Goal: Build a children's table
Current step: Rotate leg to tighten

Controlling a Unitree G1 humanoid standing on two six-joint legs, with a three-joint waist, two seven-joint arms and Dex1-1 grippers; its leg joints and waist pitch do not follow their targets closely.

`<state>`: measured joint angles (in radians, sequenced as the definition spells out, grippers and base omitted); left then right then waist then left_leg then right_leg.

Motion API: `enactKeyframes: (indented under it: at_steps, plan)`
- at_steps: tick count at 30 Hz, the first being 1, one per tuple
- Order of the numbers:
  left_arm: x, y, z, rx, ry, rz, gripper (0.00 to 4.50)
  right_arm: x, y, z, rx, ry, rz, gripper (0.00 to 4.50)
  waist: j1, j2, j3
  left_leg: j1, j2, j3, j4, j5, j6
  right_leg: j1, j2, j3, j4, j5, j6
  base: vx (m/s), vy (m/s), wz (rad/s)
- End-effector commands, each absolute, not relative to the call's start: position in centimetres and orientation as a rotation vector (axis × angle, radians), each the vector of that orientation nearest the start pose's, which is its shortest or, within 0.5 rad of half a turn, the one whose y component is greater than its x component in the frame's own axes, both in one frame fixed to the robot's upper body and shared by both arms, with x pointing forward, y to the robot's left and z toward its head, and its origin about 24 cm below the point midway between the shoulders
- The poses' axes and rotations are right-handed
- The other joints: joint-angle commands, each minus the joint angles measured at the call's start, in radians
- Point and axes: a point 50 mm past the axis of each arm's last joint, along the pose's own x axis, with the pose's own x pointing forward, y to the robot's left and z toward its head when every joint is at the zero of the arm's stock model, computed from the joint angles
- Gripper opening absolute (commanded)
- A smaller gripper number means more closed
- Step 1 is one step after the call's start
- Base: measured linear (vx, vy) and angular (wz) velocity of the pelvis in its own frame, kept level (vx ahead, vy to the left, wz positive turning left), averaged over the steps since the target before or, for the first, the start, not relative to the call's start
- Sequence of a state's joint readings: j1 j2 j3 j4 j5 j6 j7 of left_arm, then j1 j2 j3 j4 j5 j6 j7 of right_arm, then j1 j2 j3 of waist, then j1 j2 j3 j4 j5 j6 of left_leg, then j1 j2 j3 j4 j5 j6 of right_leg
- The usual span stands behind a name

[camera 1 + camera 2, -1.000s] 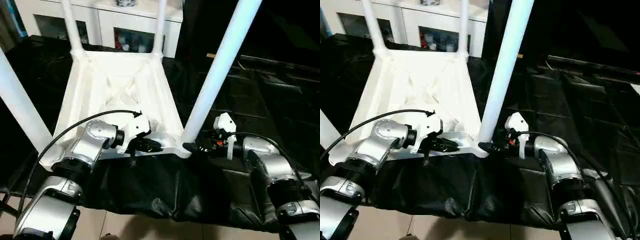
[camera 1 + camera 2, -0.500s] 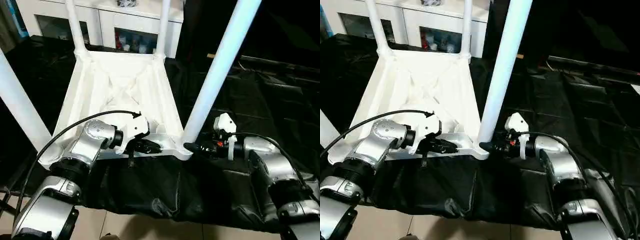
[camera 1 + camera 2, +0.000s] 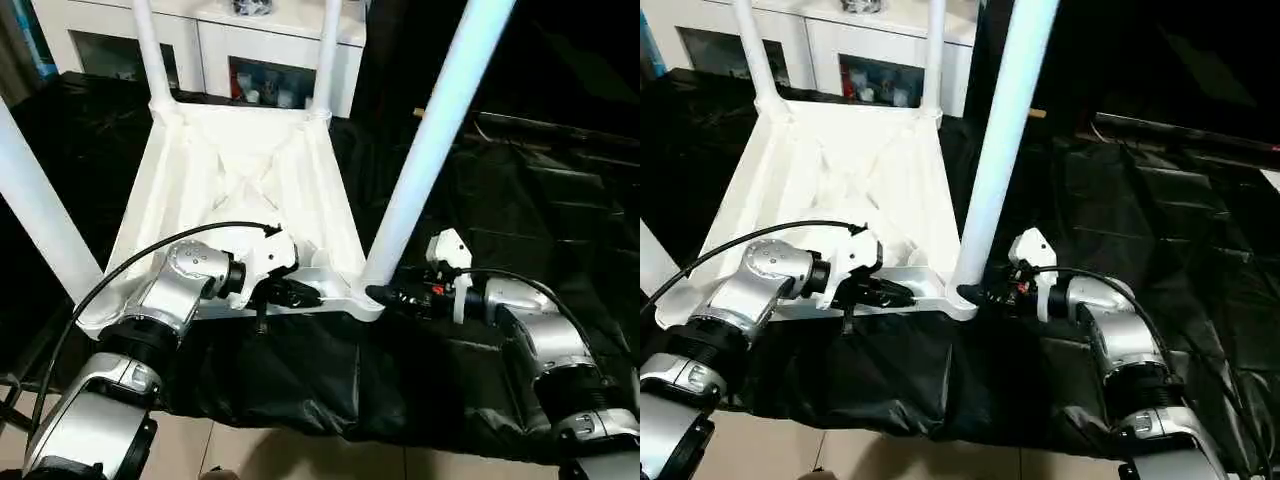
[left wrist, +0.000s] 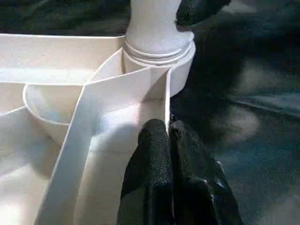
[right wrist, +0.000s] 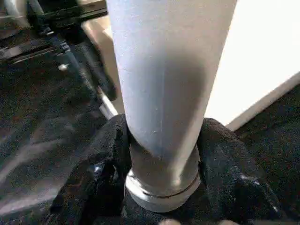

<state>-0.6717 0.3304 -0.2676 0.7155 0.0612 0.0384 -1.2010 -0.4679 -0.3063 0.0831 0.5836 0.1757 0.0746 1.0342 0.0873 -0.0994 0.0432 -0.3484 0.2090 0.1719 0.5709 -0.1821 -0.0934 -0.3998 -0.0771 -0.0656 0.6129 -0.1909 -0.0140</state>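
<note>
My right gripper (image 5: 161,187) pinches the base of the near right leg (image 3: 430,150), one black finger (image 5: 93,173) on each side of the tube just above its socket. My left gripper (image 4: 168,136) is closed on the rim of the table top (image 3: 240,170) at the near edge, one finger on each side. My left wrist view shows the ribs and that corner socket (image 4: 159,51) close up; the head views show the whole table upside down on black sheeting (image 3: 520,200), with a white cabinet (image 3: 260,50) beyond. I can read no writing.
</note>
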Motion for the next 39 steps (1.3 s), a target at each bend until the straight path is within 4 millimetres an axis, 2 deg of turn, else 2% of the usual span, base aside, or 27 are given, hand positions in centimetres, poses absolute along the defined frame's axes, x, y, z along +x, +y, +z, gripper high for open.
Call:
enactKeyframes:
  at_steps: [1,3,7,10,11,12,14,15,18,19,21,22,25,27,28,31,33,35,36,39]
  plan:
    - [32.9,10.8,4.5,0.427,0.465,-1.269,0.00,31.2,-14.1,3.0,-0.018,0.292,0.950,1.87,-0.005,0.005,-0.049,0.004,0.029,0.001,-0.066,-0.216,0.014,0.045,-0.066,0.044,-0.075,-0.236,-0.199,0.000,0.000,0.00]
    - [33.0,9.5,4.1,0.405,0.463,-1.209,0.00,31.1,-13.1,2.1,0.027,0.305,0.873,1.87,-0.006,0.004,-0.047,0.004,0.028,-0.003,-0.068,-0.245,-0.010,0.043,-0.068,0.045,-0.084,-0.329,-0.164,0.000,0.000,0.00]
    - [32.9,7.9,3.6,0.371,0.473,-1.166,0.00,30.7,-11.8,1.0,0.061,0.335,0.796,1.87,-0.004,0.007,-0.048,0.005,0.027,-0.004,-0.070,-0.245,-0.007,0.039,-0.066,0.047,-0.088,-0.319,-0.148,0.000,0.000,0.00]
    - [32.6,5.6,3.0,0.374,0.481,-1.123,0.00,30.7,-9.4,-0.1,0.076,0.367,0.680,1.87,-0.007,0.008,-0.048,0.006,0.027,-0.005,-0.072,-0.268,-0.016,0.035,-0.064,0.047,-0.090,-0.314,-0.142,0.000,0.000,0.00]
    - [32.6,5.4,2.9,0.379,0.482,-1.119,0.00,30.7,-9.1,-0.1,0.079,0.369,0.667,1.87,-0.011,0.008,-0.046,0.007,0.025,-0.006,-0.075,-0.296,-0.023,0.032,-0.063,0.046,-0.094,-0.349,-0.133,0.000,0.000,0.00]
    - [32.4,4.8,2.8,0.391,0.482,-1.121,0.00,31.0,-8.1,0.0,0.083,0.364,0.634,1.87,-0.010,0.015,-0.045,0.012,0.023,-0.009,-0.076,-0.333,-0.026,0.031,-0.065,0.044,-0.101,-0.406,-0.116,0.000,0.000,0.00]
    - [32.4,4.4,2.8,0.405,0.482,-1.120,0.00,31.3,-7.0,0.5,0.108,0.344,0.621,1.87,-0.022,0.012,-0.041,0.015,0.021,-0.014,-0.079,-0.399,-0.032,0.025,-0.065,0.041,-0.111,-0.499,-0.090,0.000,0.000,0.00]
    - [32.4,4.5,2.9,0.409,0.480,-1.124,0.00,31.4,-6.5,1.0,0.107,0.315,0.651,2.43,-0.026,0.012,-0.043,0.019,0.020,-0.017,-0.078,-0.422,-0.028,0.024,-0.066,0.040,-0.118,-0.536,-0.071,0.000,0.000,0.00]
    - [32.6,4.9,3.1,0.411,0.471,-1.115,0.00,31.5,-7.0,1.2,0.096,0.304,0.656,2.60,-0.032,0.013,-0.045,0.014,0.020,-0.018,-0.079,-0.419,-0.013,0.025,-0.065,0.041,-0.119,-0.516,-0.069,0.000,0.000,0.00]
    - [32.7,5.2,3.2,0.418,0.466,-1.118,0.00,31.6,-7.5,1.2,0.101,0.303,0.658,2.60,-0.033,0.011,-0.045,0.012,0.021,-0.018,-0.080,-0.413,-0.011,0.026,-0.065,0.041,-0.118,-0.508,-0.069,0.000,0.000,0.00]
    - [32.8,6.1,3.3,0.425,0.463,-1.123,0.00,31.8,-8.9,1.4,0.088,0.292,0.674,2.90,-0.032,0.013,-0.046,0.012,0.021,-0.017,-0.081,-0.406,-0.004,0.026,-0.064,0.042,-0.116,-0.488,-0.076,0.000,0.000,0.00]
    - [32.8,6.2,3.3,0.426,0.464,-1.123,0.00,31.8,-9.1,1.5,0.085,0.291,0.677,3.01,-0.031,0.013,-0.048,0.011,0.023,-0.016,-0.080,-0.392,0.001,0.029,-0.064,0.043,-0.114,-0.453,-0.086,0.000,0.000,0.00]
    - [32.8,7.8,3.4,0.485,0.462,-1.153,0.00,32.2,-11.7,2.4,0.049,0.255,0.725,3.17,-0.028,0.016,-0.053,0.009,0.027,-0.011,-0.080,-0.335,0.011,0.034,-0.062,0.045,-0.101,-0.320,-0.130,0.000,0.000,0.00]
    - [32.9,8.8,3.5,0.472,0.472,-1.166,0.00,32.4,-13.1,3.2,-0.007,0.237,0.777,3.32,-0.027,0.012,-0.060,-0.001,0.024,-0.005,-0.072,-0.245,0.034,0.048,-0.059,0.045,-0.085,-0.177,-0.168,0.000,0.000,0.00]
    - [32.9,8.9,3.6,0.462,0.471,-1.168,0.00,32.4,-13.4,3.3,-0.015,0.235,0.785,3.32,-0.025,0.011,-0.063,-0.003,0.024,-0.001,-0.065,-0.194,0.047,0.049,-0.060,0.045,-0.077,-0.115,-0.187,0.000,0.000,0.00]
    - [32.8,9.5,3.9,0.449,0.466,-1.206,0.00,32.2,-14.4,3.7,-0.059,0.248,0.872,3.32,-0.023,0.009,-0.063,-0.005,0.022,0.003,-0.061,-0.134,0.069,0.053,-0.059,0.044,-0.069,-0.039,-0.215,0.000,0.000,0.00]
    - [32.8,10.0,4.2,0.423,0.463,-1.235,0.00,31.8,-15.0,3.9,-0.089,0.266,0.945,3.32,-0.021,0.010,-0.062,-0.003,0.024,0.004,-0.060,-0.124,0.082,0.054,-0.060,0.044,-0.067,-0.030,-0.231,0.000,0.000,0.00]
    - [32.7,10.2,4.4,0.413,0.457,-1.256,0.00,31.7,-15.3,4.0,-0.093,0.279,0.976,3.32,-0.022,0.009,-0.059,-0.002,0.025,0.004,-0.061,-0.148,0.083,0.053,-0.059,0.043,-0.070,-0.056,-0.235,0.000,0.000,0.00]
    - [32.7,10.5,4.6,0.413,0.455,-1.274,0.00,31.5,-15.6,4.1,-0.099,0.290,1.010,3.32,-0.022,0.007,-0.058,-0.001,0.027,0.003,-0.062,-0.165,0.080,0.052,-0.061,0.043,-0.072,-0.090,-0.231,0.000,0.000,0.00]
    - [32.5,11.1,4.8,0.436,0.460,-1.320,0.00,31.7,-16.0,4.2,-0.140,0.290,1.027,3.32,-0.023,0.010,-0.056,0.001,0.028,0.002,-0.066,-0.207,0.054,0.048,-0.062,0.044,-0.079,-0.164,-0.216,0.000,0.000,0.00]
